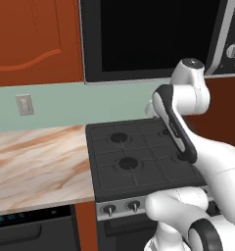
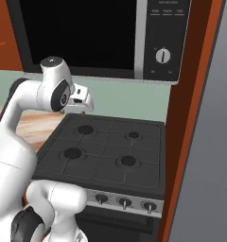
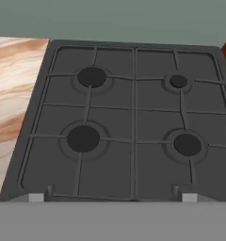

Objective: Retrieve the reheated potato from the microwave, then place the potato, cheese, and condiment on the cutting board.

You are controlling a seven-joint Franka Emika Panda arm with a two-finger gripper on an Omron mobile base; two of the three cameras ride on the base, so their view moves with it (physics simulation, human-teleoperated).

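— Where's the potato?

— I judge it's inside the microwave [image 2: 91,38]; its black door is shut, up above the stove [image 3: 129,122].

— Why is the arm parked there?

— I keep the tool [image 3: 112,197] low over the burners, facing down, clear of the door. Its tips sit wide apart, released, grasping nothing. The marble desk [image 1: 36,162] lies left.

A pale green wall [image 1: 65,100] runs behind a black four-burner gas stove [image 1: 134,157] with silver knobs [image 2: 124,203] along its front edge. To the stove's left lies a tan marbled stone table [image 1: 36,166], its right edge meeting the stove. A small grey wall switch plate [image 1: 24,104] sits above it. Rust-orange wooden cabinets [image 1: 31,39] hang overhead; a tall orange side panel [image 2: 191,127] rises at the stove's right.
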